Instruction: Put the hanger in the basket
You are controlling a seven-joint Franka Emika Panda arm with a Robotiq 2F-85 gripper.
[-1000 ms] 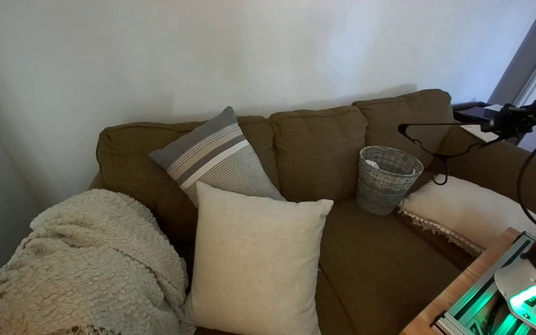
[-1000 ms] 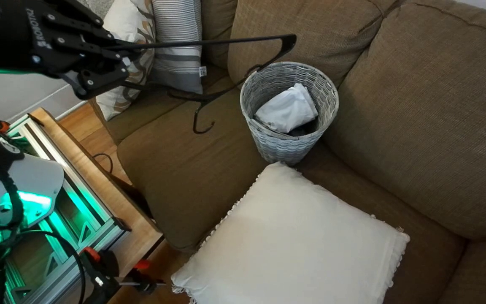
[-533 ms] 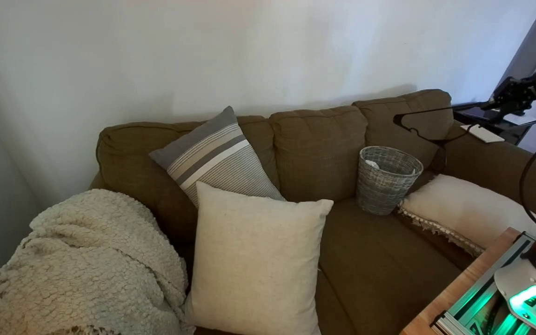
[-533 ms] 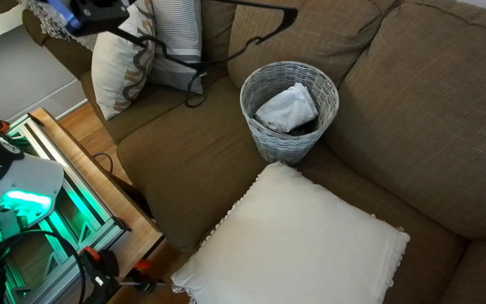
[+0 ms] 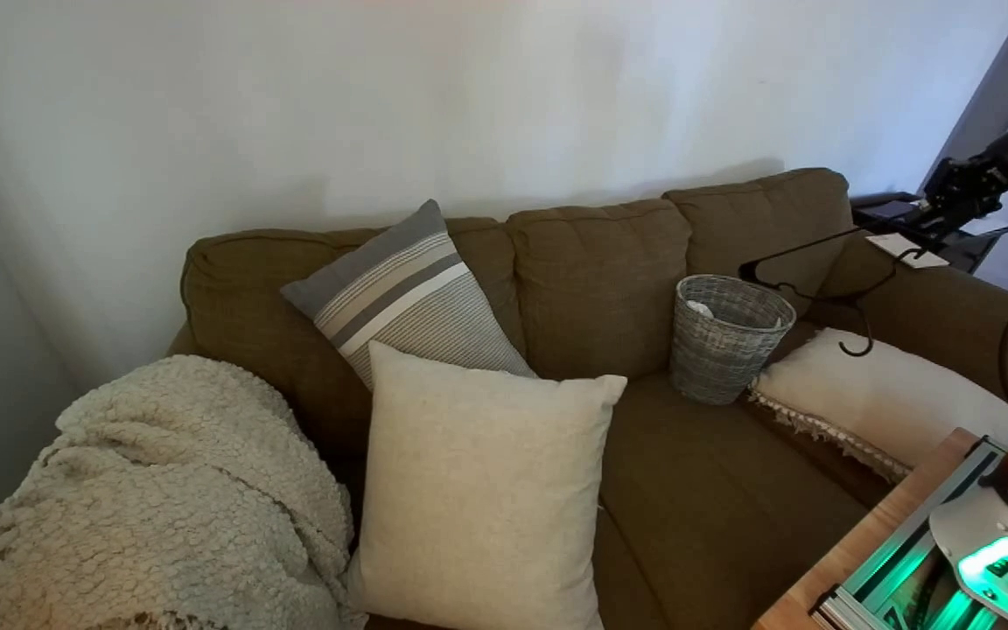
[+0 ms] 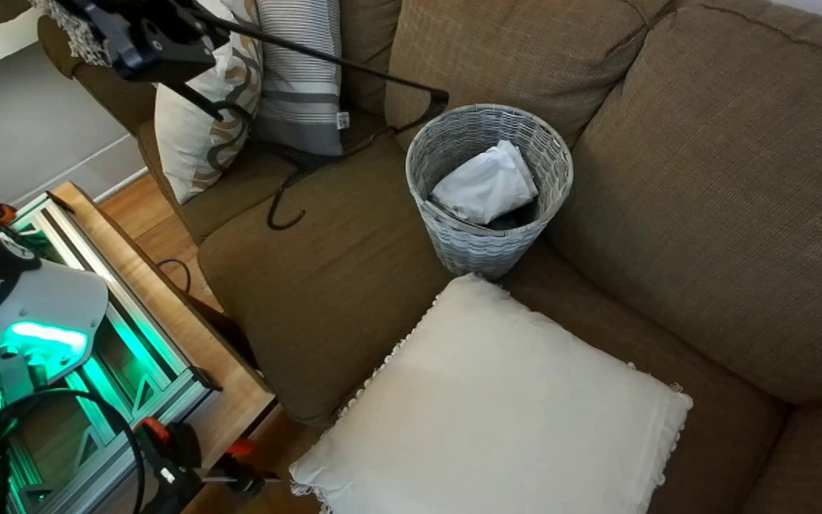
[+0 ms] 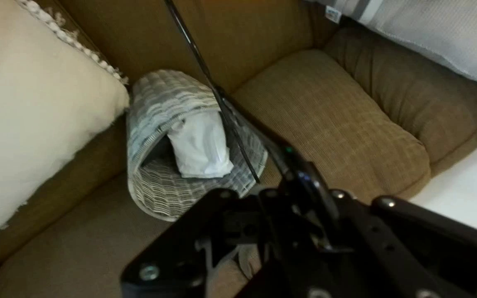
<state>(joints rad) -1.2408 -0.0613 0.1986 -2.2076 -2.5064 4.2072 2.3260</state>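
Observation:
The black hanger hangs in the air from my gripper, which is shut on one end of it. Its hook points down, and its far end is tilted lower than the gripped end. The grey basket stands upright on the sofa with a white crumpled thing inside. In an exterior view the hanger's far end appears beside the basket's rim. In the wrist view the hanger crosses in front of the basket. My fingertips are partly hidden there by the hanger.
A white fringed pillow lies against the basket's side. A cream pillow, a striped pillow and a fluffy blanket are farther along the brown sofa. The robot base stands on a wooden table at the sofa's front.
My gripper rose and drew back, lifting the hanger, then the hanger tilted so that its far end and hook dropped. The basket and pillows have not moved.

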